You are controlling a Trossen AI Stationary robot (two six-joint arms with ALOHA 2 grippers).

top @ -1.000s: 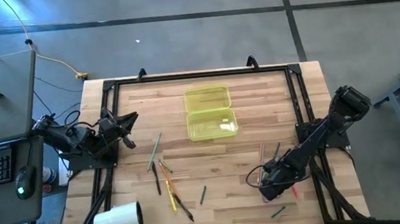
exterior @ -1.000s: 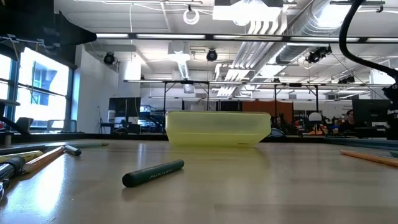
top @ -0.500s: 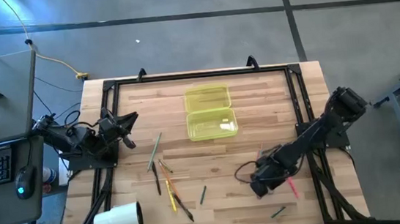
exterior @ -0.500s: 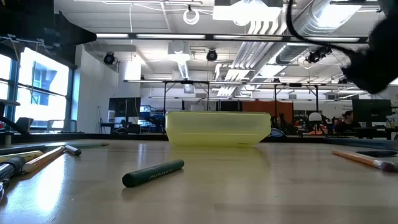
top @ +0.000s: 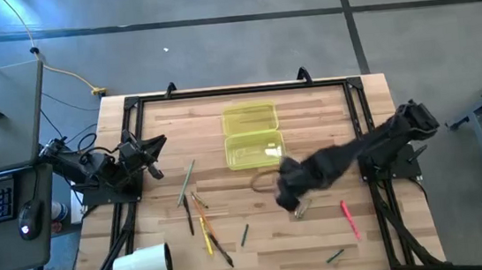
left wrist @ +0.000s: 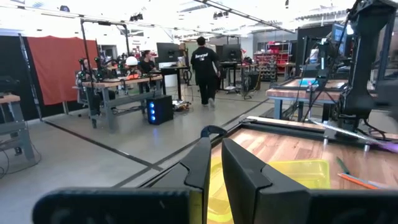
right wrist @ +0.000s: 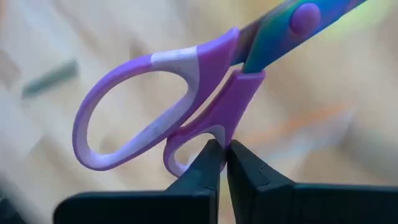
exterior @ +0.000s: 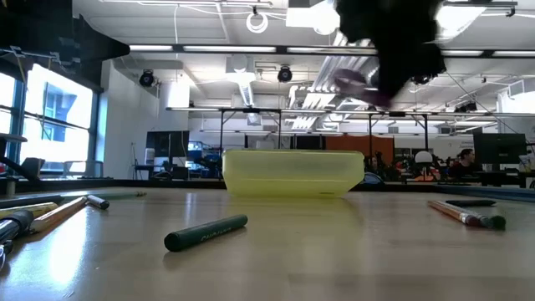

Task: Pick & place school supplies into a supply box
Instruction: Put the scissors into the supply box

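The wooden table (top: 261,248) held everything, and the one relation that mattered was between the right gripper (top: 288,198) and the supply box (top: 255,149). In the high view this gripper was over the middle of the table, and the open box lay just beside it, toward the far edge and a little to the left. The two halves of the box were lined up one behind the other, so the long axis of each half ran across the table, from side to side.

The right gripper was clenched on the scissors (right wrist: 186,93). In the right wrist view its fingers pinched the rim of the smaller purple handle loop, and the blades pointed away from the gripper. In the low view the scissors hung in the air, above the level of the box rim.

The left gripper (top: 149,153) waited at the left edge of the table, with its fingers nearly together and nothing visible between them. It was farther from the box than the right gripper.

The other supplies were on the wood: a group of pens (top: 199,214) on the left part, a green marker (top: 244,234) in front, and a pink marker (top: 348,218) on the right part.

I judge that the next move needs only a short travel toward the far edge, to bring the scissors over the near half of the box.
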